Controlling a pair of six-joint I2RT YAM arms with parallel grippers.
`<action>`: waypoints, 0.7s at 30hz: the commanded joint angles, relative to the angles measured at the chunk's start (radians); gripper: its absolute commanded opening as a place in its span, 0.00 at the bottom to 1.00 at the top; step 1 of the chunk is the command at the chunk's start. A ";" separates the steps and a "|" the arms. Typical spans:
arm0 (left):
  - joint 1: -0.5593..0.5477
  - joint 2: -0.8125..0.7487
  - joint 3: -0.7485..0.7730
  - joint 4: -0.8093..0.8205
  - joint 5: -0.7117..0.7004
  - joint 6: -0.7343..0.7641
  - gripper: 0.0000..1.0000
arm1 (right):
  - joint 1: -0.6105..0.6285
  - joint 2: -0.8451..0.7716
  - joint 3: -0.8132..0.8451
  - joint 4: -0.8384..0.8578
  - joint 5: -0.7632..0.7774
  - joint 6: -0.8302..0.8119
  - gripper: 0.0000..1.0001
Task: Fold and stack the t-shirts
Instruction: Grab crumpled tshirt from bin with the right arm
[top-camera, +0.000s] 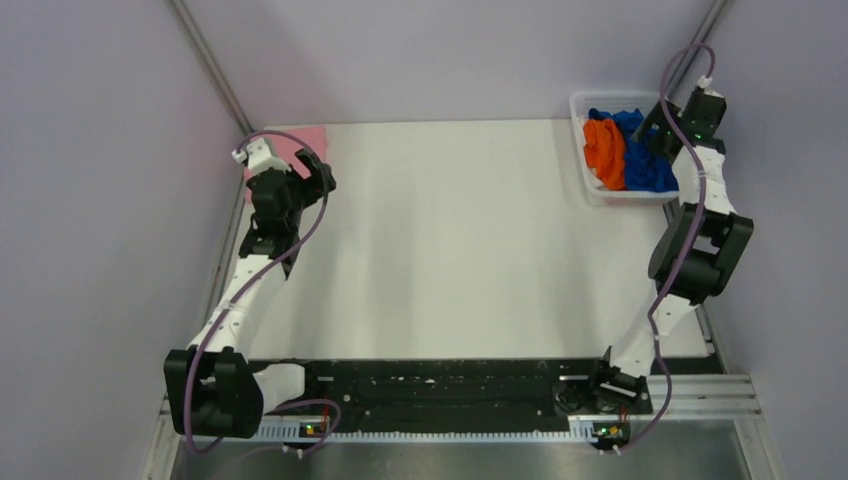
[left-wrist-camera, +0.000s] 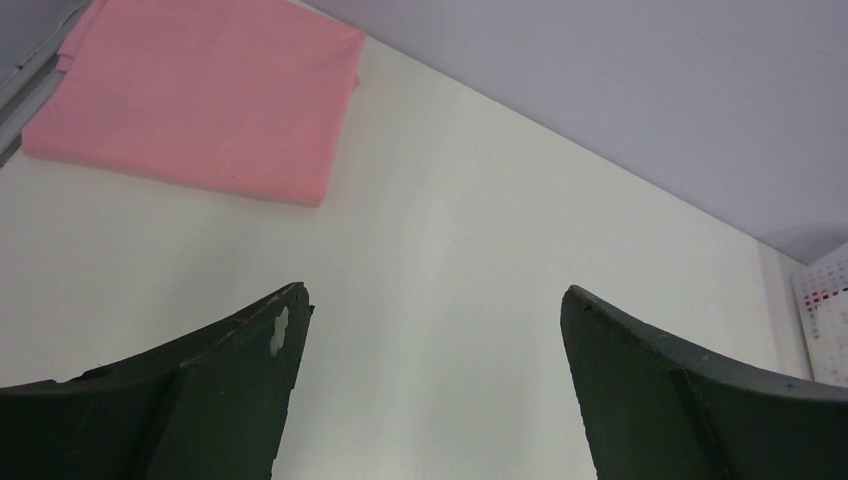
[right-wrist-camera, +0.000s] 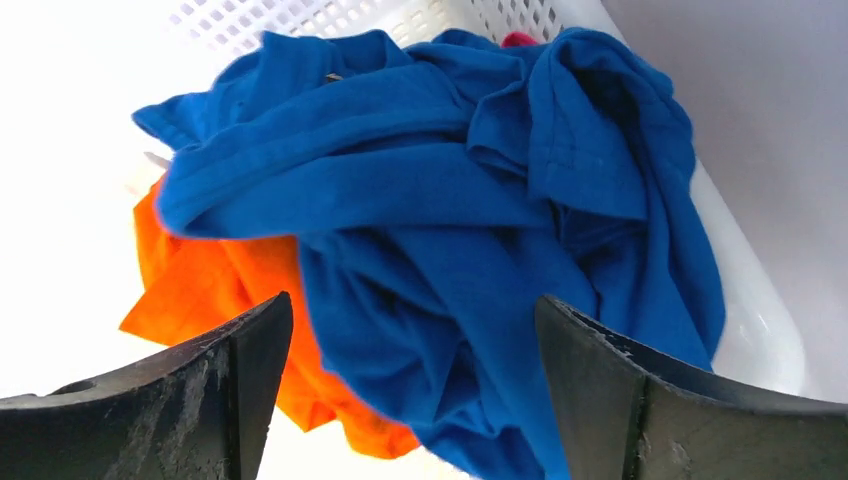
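A folded pink t-shirt lies at the table's far left corner; it also shows in the left wrist view. My left gripper is open and empty just in front of it. A crumpled royal blue t-shirt and an orange t-shirt lie in the white mesh basket at the far right, also seen from above, blue and orange. A sliver of magenta cloth peeks behind the blue one. My right gripper hangs open over the blue shirt, holding nothing.
Pale lavender walls close the table at the back and sides. The basket's rim runs along the right wall. The arms' black base rail spans the near edge.
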 joint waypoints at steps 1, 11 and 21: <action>0.000 -0.020 0.025 0.022 0.010 -0.013 0.99 | -0.013 0.085 0.121 -0.042 -0.177 -0.010 0.84; 0.000 -0.026 0.014 0.023 0.012 -0.023 0.99 | -0.015 0.161 0.300 -0.024 -0.156 -0.044 0.00; 0.000 -0.015 0.014 0.049 0.052 -0.024 0.99 | -0.012 -0.121 0.343 0.137 -0.070 -0.025 0.00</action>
